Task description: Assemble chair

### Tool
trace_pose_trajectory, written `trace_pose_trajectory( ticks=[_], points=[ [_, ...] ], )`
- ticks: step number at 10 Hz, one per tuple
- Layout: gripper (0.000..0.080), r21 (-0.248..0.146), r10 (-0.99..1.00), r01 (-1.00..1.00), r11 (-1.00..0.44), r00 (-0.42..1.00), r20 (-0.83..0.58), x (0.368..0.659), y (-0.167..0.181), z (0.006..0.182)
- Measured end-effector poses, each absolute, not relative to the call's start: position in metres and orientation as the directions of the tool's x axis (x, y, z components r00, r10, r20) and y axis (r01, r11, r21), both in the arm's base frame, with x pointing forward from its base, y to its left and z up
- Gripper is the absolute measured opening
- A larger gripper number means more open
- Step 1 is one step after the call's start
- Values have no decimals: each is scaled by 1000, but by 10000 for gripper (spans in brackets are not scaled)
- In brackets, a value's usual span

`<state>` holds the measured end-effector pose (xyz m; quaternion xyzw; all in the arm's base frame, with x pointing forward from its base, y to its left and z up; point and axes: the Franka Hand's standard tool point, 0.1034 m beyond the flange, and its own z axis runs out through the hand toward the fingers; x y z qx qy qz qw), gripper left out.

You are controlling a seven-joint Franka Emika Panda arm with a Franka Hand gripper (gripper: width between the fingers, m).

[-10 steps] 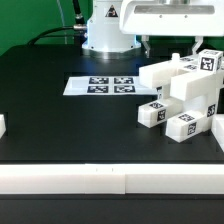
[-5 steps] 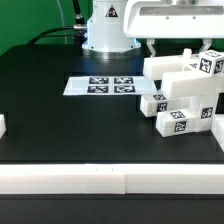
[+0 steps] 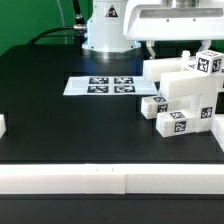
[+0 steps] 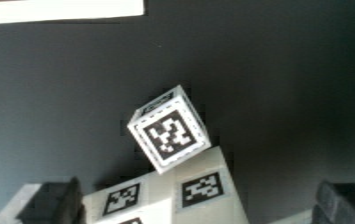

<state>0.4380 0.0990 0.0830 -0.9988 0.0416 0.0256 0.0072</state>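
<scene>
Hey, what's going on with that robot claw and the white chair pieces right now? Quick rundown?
Gripper open, holding nothing. Chair parts clustered at the exterior view's right, on the table. Marker board lies flat beside them, apart. Nothing visibly in the way.

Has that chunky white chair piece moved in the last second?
Yes. The chair assembly turned slightly beside the fixed marker board.

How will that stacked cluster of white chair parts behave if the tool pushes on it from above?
The chair parts look like stiff, chunky plastic, so they should not flex. They sit stacked unevenly, with the small tagged blocks jutting at the base, so a sideways shove might shift or topple pieces. Flat faces on the black table suggest sliding, not rolling.
</scene>
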Motion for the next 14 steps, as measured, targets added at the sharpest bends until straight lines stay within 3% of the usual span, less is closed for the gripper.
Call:
trace_pose_trajectory(
  ticks=[5,11,14],
  points=[
    [648,-11,-35,-36,-999,998,-49,441,81,80],
    [648,-11,0,0,-1000,1000,-16,481,66,84],
    [648,-11,-4,-4,-1000,1000,-14,484,65,85]
  ],
)
